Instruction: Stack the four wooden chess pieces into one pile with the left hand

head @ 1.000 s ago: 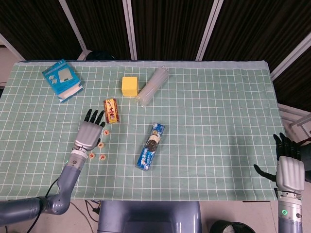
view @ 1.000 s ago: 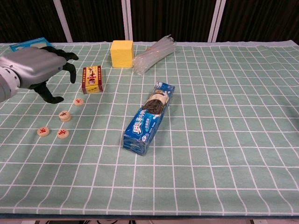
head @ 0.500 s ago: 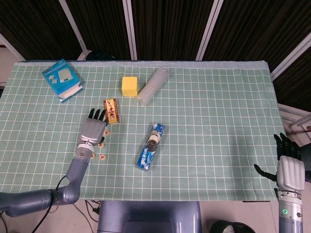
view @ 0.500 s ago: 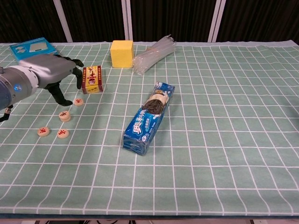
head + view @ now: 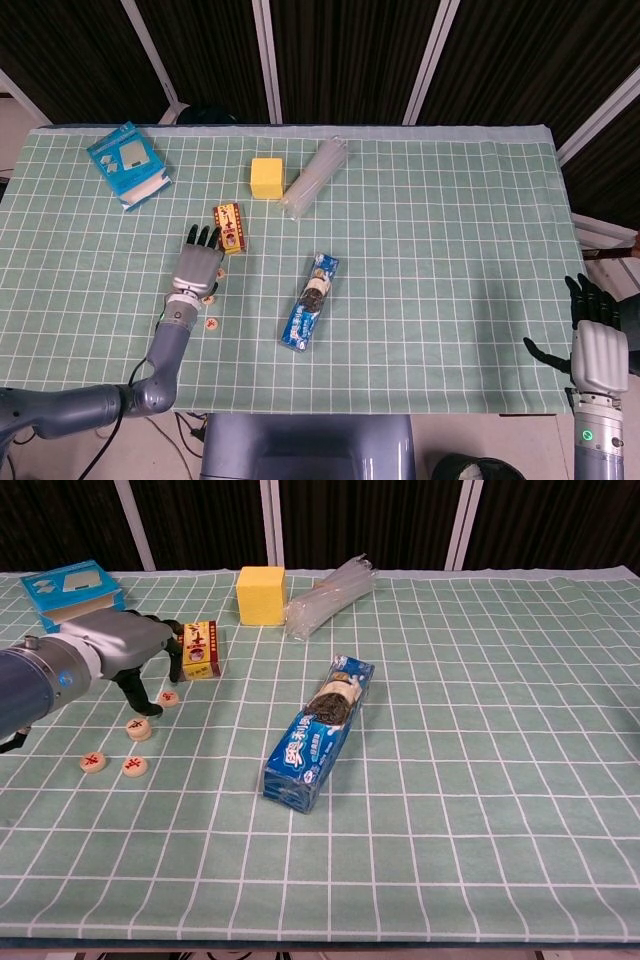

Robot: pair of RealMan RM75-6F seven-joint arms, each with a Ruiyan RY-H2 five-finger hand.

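Four round wooden chess pieces lie flat and apart on the green checked cloth at the left. In the chest view one piece [image 5: 168,697] is furthest back, a second [image 5: 139,728] lies nearer, and two more [image 5: 92,762] [image 5: 134,767] sit side by side closest to me. My left hand [image 5: 110,650] hovers low just behind them, its fingers curved down and spread, holding nothing. Its thumb tip hangs between the two rear pieces. From the head view the left hand [image 5: 198,268] hides part of the group. My right hand [image 5: 597,355] stays off the table's right edge, fingers apart and empty.
A small red and yellow box [image 5: 198,650] stands right beside the left hand's fingers. A blue biscuit pack [image 5: 320,732] lies mid-table. At the back are a yellow cube [image 5: 261,594], a bundle of clear straws [image 5: 328,598] and a blue box [image 5: 70,586].
My left hand has dropped lower and slid forward toward the red box, bringing its fingertips close to the rear pieces. The pieces and the right hand have not moved.
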